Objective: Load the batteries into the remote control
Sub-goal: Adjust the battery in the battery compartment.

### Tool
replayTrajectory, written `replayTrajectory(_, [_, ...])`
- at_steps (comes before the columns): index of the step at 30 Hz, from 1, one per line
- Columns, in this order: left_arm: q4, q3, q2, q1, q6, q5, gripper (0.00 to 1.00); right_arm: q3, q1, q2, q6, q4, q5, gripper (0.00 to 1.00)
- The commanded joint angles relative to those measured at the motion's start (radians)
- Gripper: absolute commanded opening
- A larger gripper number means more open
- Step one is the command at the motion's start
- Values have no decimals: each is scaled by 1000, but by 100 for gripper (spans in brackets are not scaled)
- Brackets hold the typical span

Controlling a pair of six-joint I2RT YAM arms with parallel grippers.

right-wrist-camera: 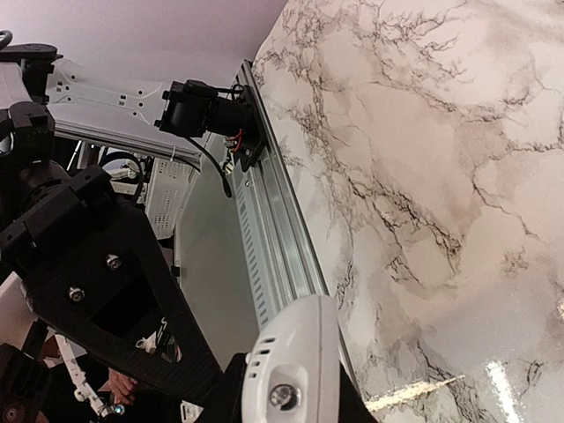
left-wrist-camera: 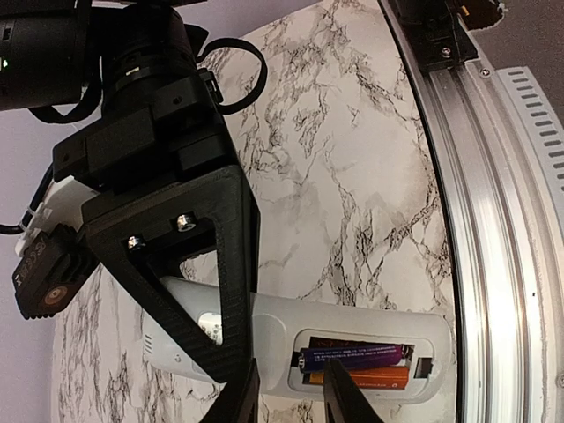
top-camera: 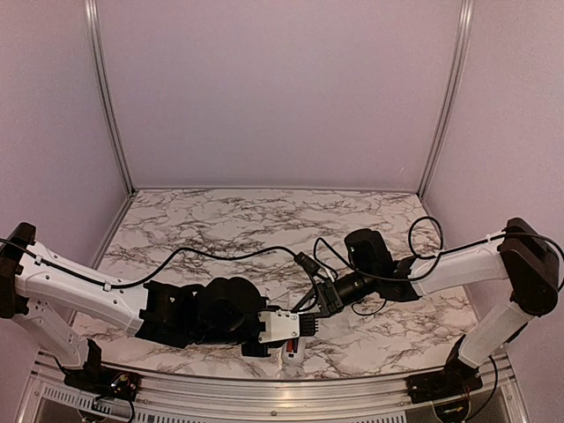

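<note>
The white remote control (left-wrist-camera: 273, 326) is held back side up above the table near its front edge, its battery bay open. In the bay lie the dark battery (left-wrist-camera: 361, 357) and, beside it, the orange battery (left-wrist-camera: 379, 378). My left gripper (left-wrist-camera: 289, 397) is open over the bay, one fingertip in front of the dark battery. My right gripper (right-wrist-camera: 291, 401) is shut on the remote's other end (right-wrist-camera: 295, 370), where its small lens shows. In the top view both grippers meet at the remote (top-camera: 293, 350). The button side is hidden.
An aluminium rail (left-wrist-camera: 476, 220) runs along the table's front edge, close to the remote; it also shows in the right wrist view (right-wrist-camera: 273, 220). Black cables (top-camera: 264, 251) trail over the marble table (top-camera: 229, 220). Pale walls enclose the back and sides.
</note>
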Motion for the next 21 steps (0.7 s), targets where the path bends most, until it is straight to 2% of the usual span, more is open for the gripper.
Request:
replayTrajectory(1, [-11,23,12,1,7,17,26,44,11,15,-11,1,-18,0])
replayTrajectory(21, [-55,29,57,0,8,50,18,60,13,16,-19,-11,-25,0])
